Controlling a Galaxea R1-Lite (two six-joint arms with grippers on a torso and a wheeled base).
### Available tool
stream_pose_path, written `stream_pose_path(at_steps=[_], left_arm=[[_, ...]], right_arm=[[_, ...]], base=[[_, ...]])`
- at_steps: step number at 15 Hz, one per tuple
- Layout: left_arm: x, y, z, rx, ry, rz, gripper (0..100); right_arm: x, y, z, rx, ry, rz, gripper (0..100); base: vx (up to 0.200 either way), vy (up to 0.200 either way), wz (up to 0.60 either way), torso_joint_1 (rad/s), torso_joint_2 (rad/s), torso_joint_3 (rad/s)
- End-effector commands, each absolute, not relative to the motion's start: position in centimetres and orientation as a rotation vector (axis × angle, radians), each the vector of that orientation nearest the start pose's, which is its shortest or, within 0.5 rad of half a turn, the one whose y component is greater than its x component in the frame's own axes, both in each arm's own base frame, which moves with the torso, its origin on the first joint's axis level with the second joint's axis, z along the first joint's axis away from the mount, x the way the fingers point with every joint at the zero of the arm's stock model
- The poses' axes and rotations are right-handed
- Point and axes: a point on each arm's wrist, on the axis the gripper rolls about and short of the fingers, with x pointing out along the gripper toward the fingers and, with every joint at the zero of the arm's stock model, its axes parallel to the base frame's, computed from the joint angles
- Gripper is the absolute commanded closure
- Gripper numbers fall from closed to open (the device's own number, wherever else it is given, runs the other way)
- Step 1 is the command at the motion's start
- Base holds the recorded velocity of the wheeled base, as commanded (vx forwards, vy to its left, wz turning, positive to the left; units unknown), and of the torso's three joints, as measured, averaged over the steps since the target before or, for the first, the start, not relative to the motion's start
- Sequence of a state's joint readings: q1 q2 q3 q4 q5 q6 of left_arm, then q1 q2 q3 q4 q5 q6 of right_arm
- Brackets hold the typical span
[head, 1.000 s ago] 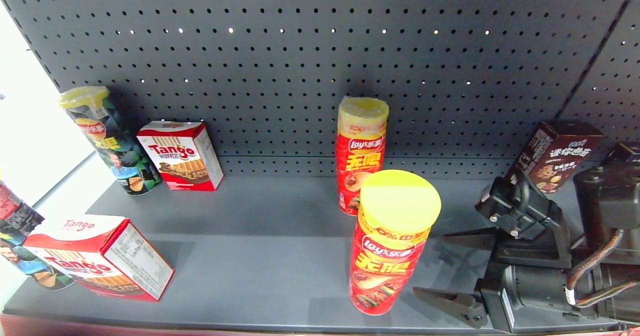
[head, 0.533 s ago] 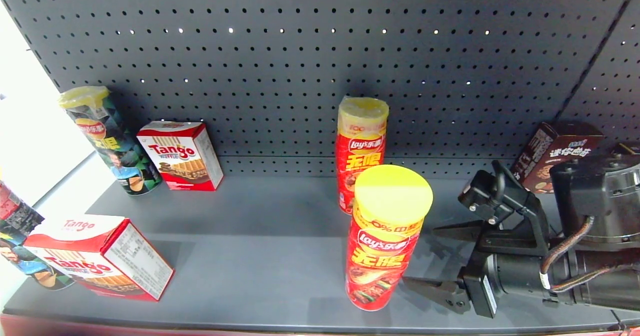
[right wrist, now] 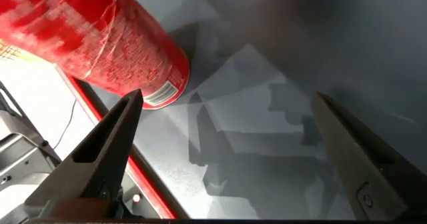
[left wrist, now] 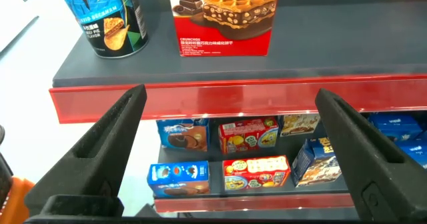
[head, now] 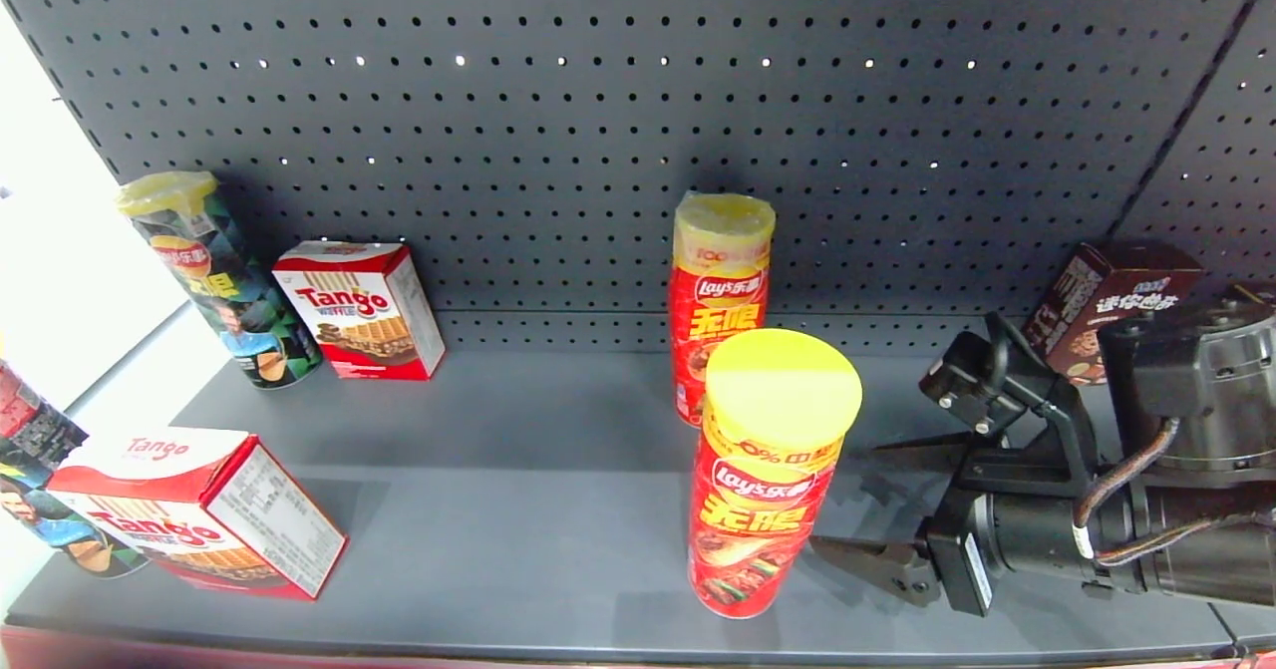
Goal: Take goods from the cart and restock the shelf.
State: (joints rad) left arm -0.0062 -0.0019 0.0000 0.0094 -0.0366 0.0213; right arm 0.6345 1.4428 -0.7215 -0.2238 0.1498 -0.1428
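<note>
Judging from the lay of things, took the step in hand to be nudging the front red can [head: 768, 470] leftward into place with the right gripper. Found that can upright at lower centre of the head frame, close to the front lip of the shelf [head: 498, 490], with a matching rear red can [head: 720, 300] behind it at mid-frame, near the pegboard [head: 598, 101]. Saw the right gripper at lower right, jaws spread wide and empty, tips just beside the can's right flank. Could not settle contact or a thin gap between the nearer tip and the can. Noted the left gripper [left wrist: 230, 97] likewise spread wide, holding nothing, facing the shelf's red front edge.

Judged a straight, slow push against the can toward the left of the frame best, jaws kept spread, with no swing or lift. Rated the can tall, narrow-based and near the lip, so likely to tip off the front at a slight knock. Flagged the brown box [head: 1107, 305] at right mid-frame, close behind the arm, as the thing to miss on the way out. Counted the green can [head: 224, 280] and the two wafer boxes [head: 359, 305] at left as well apart from this move.
</note>
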Motion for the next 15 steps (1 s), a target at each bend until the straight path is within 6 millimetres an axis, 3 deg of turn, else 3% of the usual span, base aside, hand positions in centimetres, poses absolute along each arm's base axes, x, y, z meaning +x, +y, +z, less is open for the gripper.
stream_pose_path(at_steps=[1,15], left_arm=[[-2.3,-0.1,7.5,0.021,0.009,-0.043,0],[-2.3,-0.1,7.5,0.021,0.009,-0.042,0]], right_arm=[[18.6,14.2,19.2,-0.257,0.432,0.808,0],[19.8,15.1,19.3,-0.267,0.428,0.812,0]], base=[[0.000,0.000,0.00,0.000,0.00,0.000],[0.000,0.000,0.00,0.000,0.00,0.000]])
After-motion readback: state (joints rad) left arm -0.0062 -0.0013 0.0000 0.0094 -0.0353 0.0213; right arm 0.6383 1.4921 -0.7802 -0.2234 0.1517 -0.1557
